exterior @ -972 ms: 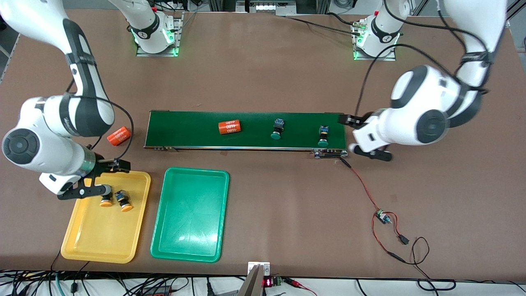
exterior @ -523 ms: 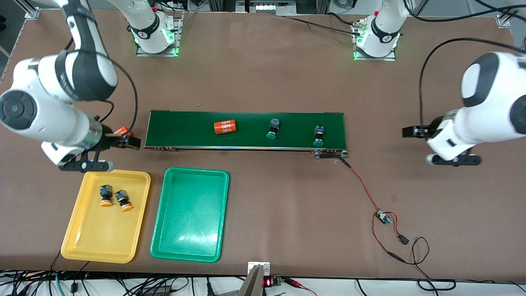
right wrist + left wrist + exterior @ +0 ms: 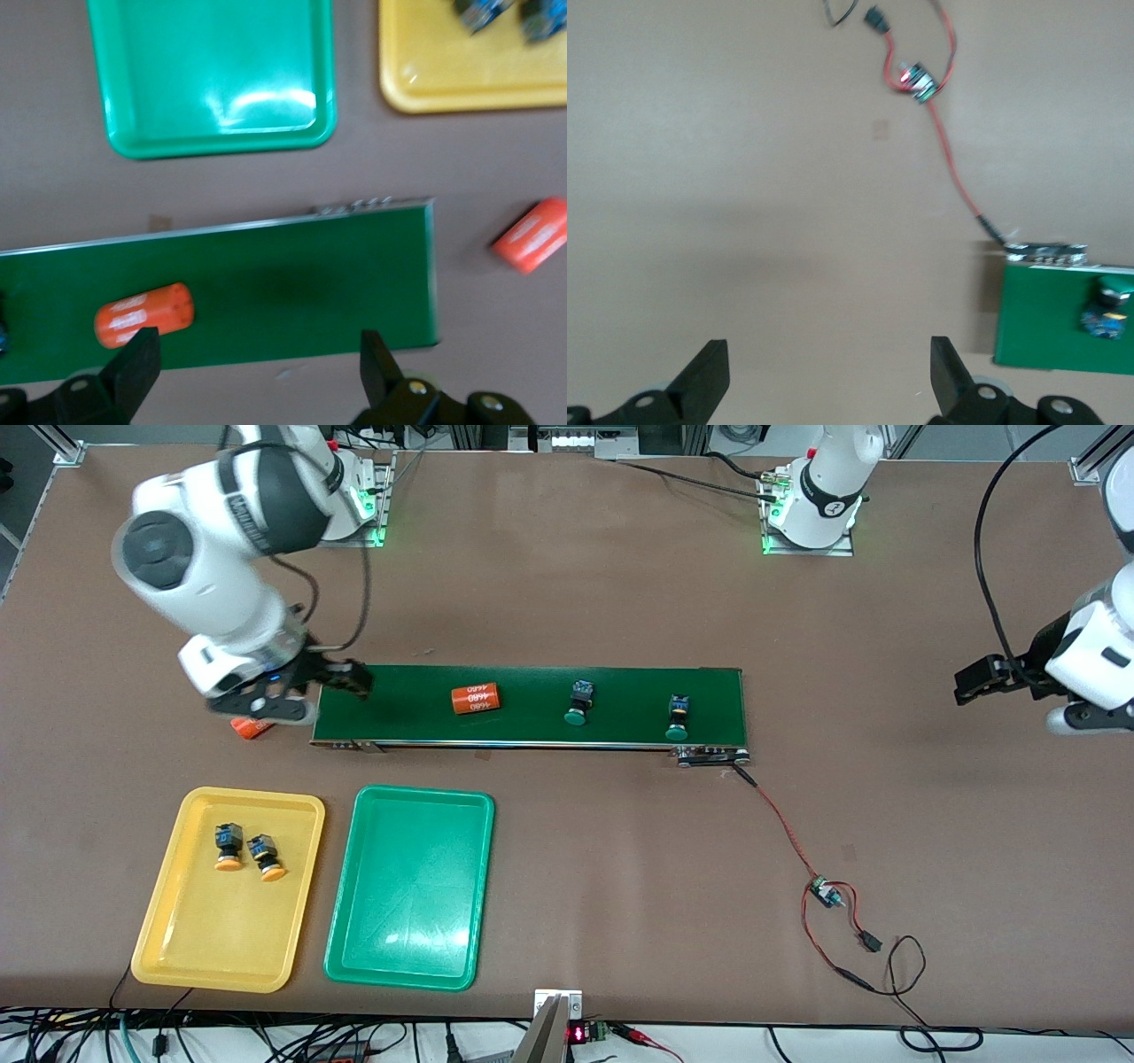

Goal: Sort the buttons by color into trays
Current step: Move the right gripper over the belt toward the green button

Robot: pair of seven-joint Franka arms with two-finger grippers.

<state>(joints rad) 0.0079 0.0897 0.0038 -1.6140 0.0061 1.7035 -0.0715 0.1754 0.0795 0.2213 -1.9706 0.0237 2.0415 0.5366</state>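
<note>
Yellow tray (image 3: 177,948): two orange-capped buttons (image 3: 228,846) (image 3: 265,857) inside. Green tray (image 3: 409,957) beside. Right gripper (image 3: 306,695), fingers apart, over conveyor belt (image 3: 407,717) end. Two green-capped buttons (image 3: 578,701) (image 3: 678,716) on belt. Left gripper (image 3: 1019,700), fingers apart, over bare table (image 3: 567,584).

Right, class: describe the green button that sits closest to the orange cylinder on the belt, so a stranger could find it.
Find the long dark-green conveyor belt. On it lie an orange cylinder and two green-capped buttons. Yours is the middle item, directly beside the cylinder; the other green button lies nearer the left arm's end.
</note>
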